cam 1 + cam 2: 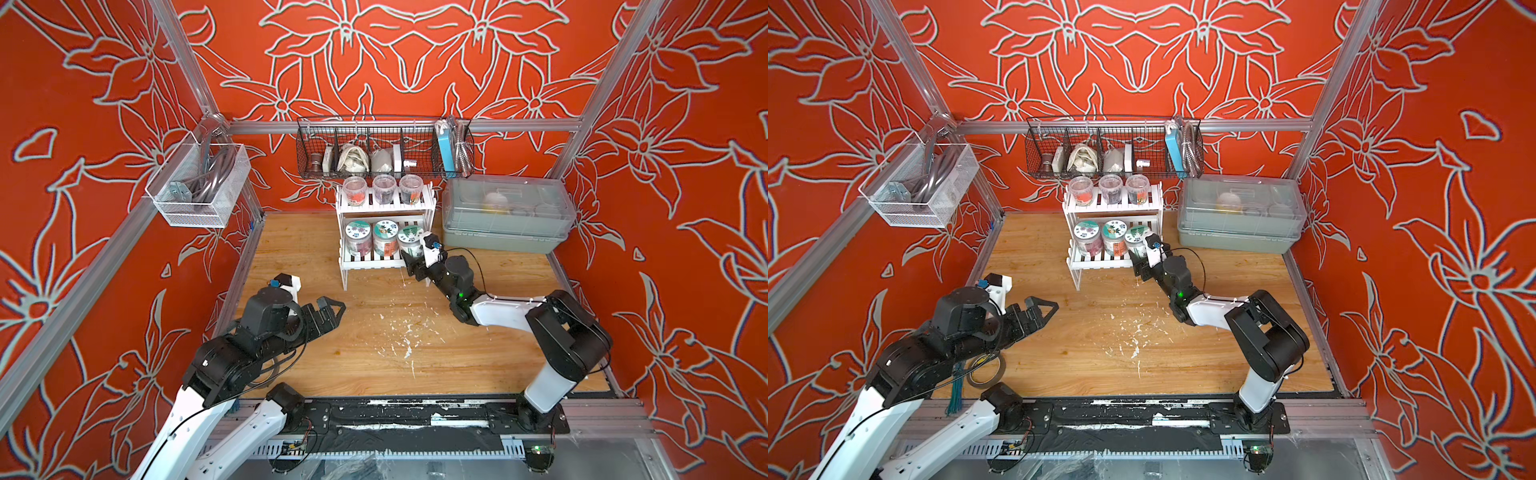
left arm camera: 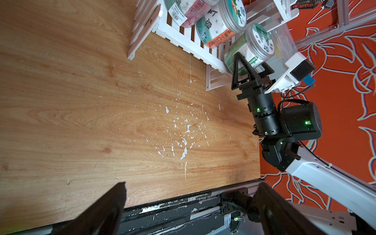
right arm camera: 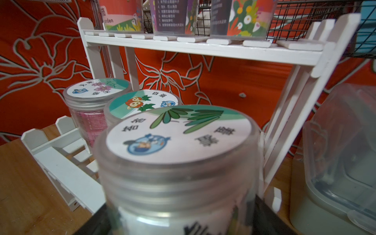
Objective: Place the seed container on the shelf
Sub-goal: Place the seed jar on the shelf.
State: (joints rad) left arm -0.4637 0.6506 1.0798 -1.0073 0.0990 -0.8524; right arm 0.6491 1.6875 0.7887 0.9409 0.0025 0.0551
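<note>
Well short of the shelf, our left fingers gape wide above the worktop, holding nothing. Our right fingers clamp the seed container at the right end of the shelf's lower board, just beside two other jars. Three cups stand on the upper board.

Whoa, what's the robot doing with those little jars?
The right gripper has hold of the seed container, the one with the leafy green lid. It holds it at the right end of the white shelf, on the lower level, beside two other jars standing there. I can't tell whether it is resting on the boards yet. Three cups sit on the upper level. The left gripper hangs open and empty over the wooden table.
</note>
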